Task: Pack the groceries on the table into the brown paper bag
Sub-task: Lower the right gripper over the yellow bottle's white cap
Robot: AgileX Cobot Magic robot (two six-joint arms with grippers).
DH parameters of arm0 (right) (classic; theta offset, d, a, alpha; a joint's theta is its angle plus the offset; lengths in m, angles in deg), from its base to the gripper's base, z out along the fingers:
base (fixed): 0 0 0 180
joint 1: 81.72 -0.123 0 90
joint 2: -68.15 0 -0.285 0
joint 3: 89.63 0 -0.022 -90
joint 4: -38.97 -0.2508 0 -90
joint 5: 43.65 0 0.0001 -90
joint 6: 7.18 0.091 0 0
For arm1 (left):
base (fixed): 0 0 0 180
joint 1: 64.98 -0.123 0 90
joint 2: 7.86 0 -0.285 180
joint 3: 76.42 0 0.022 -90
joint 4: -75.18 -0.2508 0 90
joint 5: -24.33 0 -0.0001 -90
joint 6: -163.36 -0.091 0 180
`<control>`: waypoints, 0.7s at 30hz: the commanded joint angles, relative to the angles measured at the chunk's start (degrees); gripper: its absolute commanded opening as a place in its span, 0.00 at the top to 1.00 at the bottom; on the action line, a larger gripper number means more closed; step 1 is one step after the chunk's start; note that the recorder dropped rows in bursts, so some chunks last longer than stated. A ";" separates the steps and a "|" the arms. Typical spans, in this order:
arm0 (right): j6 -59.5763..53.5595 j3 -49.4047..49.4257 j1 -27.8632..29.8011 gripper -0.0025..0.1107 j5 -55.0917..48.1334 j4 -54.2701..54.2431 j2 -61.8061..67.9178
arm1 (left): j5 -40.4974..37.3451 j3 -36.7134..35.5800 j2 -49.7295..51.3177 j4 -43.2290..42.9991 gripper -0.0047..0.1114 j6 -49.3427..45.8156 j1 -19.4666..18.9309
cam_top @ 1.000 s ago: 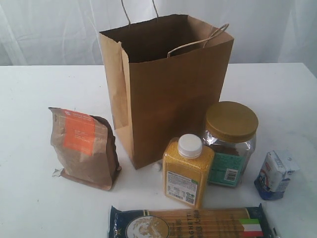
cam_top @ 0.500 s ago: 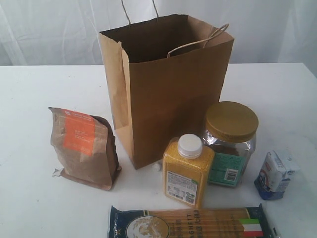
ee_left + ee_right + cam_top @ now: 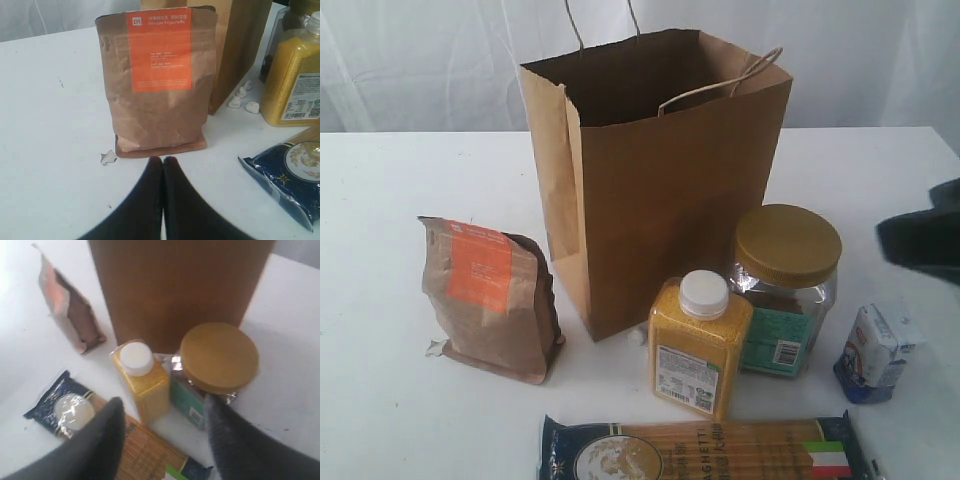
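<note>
A pick is judged in hand: the right gripper (image 3: 164, 405), jaws spread wide, is moving in high from the right of the gold-lidded jar (image 3: 787, 285), just beside the yellow bottle (image 3: 700, 345) before the brown paper bag (image 3: 660, 190). The left gripper (image 3: 162, 162), jaws pressed together, is pointed at the kraft pouch (image 3: 157, 80). Descent to the bottle is needed; groceries stand beside the bag.
</note>
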 commanded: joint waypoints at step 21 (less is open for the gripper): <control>-15.40 -13.57 -13.76 0.36 4.49 5.45 43.77 | -0.05 -0.15 -0.30 0.29 0.96 0.13 -0.26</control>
